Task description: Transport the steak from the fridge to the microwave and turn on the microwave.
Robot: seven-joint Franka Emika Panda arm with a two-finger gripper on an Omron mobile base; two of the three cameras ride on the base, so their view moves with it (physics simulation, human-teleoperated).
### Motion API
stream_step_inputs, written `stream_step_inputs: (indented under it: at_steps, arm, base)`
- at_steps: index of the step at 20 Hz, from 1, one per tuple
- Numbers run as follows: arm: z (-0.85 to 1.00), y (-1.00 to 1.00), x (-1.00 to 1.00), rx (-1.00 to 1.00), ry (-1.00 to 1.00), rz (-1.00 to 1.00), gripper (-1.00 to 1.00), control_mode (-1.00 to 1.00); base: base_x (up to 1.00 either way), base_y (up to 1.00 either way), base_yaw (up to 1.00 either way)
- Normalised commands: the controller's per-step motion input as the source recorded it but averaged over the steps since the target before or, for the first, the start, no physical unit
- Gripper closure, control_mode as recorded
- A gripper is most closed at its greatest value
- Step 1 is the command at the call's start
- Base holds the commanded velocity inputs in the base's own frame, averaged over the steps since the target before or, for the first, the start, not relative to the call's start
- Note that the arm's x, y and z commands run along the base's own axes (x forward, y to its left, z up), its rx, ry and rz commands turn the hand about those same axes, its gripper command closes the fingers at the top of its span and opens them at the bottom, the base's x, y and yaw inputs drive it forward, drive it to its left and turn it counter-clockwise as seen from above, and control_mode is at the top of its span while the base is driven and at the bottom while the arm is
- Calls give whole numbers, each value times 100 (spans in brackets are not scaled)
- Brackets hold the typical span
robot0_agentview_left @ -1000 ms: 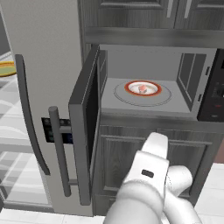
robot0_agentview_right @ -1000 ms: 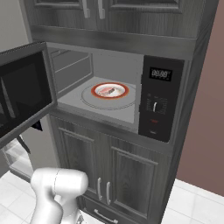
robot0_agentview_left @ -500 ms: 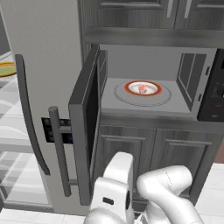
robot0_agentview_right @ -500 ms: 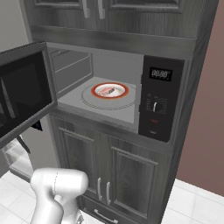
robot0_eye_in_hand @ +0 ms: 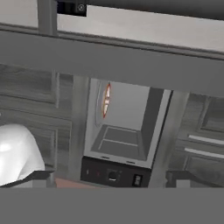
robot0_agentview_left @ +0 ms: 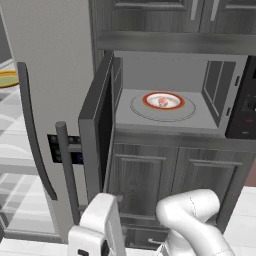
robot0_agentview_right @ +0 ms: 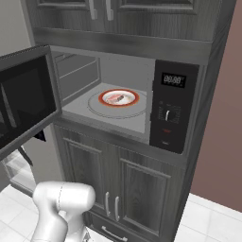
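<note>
Beside the microwave [robot0_agentview_left: 170, 107], left base shows the fridge [robot0_agentview_left: 45, 100].

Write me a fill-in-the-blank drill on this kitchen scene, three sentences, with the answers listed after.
1. The steak lies on the turntable inside the ____.
2. The door of the microwave stands ____.
3. The cabinets right below the microwave have their doors ____.

Missing words: microwave; open; closed
</note>
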Motion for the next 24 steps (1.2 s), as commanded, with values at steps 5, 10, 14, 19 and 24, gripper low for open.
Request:
stream_step_inputs:
  at_steps: [5, 10, 14, 19, 24]
  arm:
    - [-40, 47, 0, -9, 4, 0, -100, -100]
    - [-43, 38, 3, -9, 9, -1, -100, -100]
    - [-41, 40, 15, -9, 7, -2, -100, -100]
    - [-36, 40, 30, -9, 5, -2, -100, -100]
    - [-42, 45, 42, -11, 7, -1, -100, -100]
  base:
    - [0, 0, 0]
    - [0, 0, 0]
    - [0, 0, 0]
    - [0, 0, 0]
    - [0, 0, 0]
